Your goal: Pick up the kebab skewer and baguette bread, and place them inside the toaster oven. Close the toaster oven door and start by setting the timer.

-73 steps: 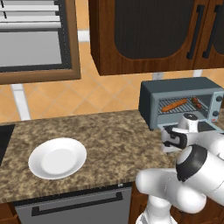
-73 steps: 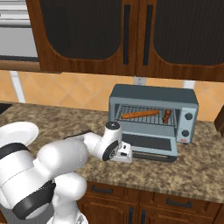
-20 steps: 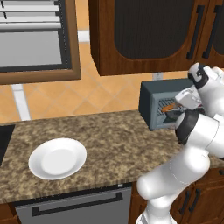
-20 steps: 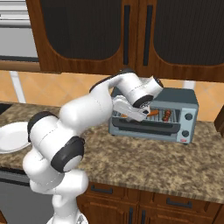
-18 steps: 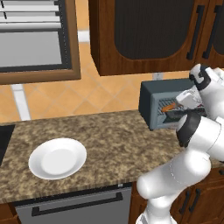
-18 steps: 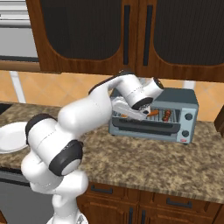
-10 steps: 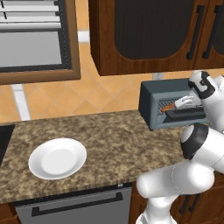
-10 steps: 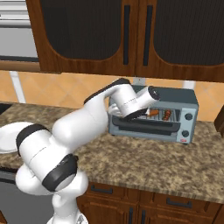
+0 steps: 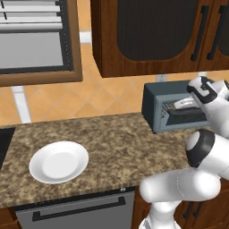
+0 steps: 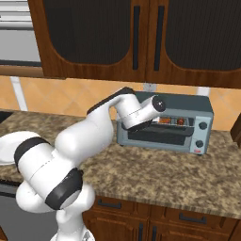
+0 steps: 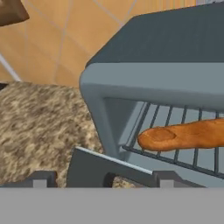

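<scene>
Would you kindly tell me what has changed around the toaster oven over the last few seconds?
The toaster oven door swung up from flat open to nearly shut, a gap left at its top. The arm rose with it; the tool now sits at the door's upper edge, open. The baguette bread, toaster oven and plate stayed put.

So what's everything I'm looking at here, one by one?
toaster oven: one, grey-blue, back of counter, two knobs on its right side
door: one, partly raised, not shut
baguette: one, orange-brown, on the oven rack
plate: one, white, bare, left on counter
counter: one, speckled brown
cabinets: dark wood, above
arm: one, white, reaching to the oven
end effector: one, dark fingers at the door's edge
</scene>
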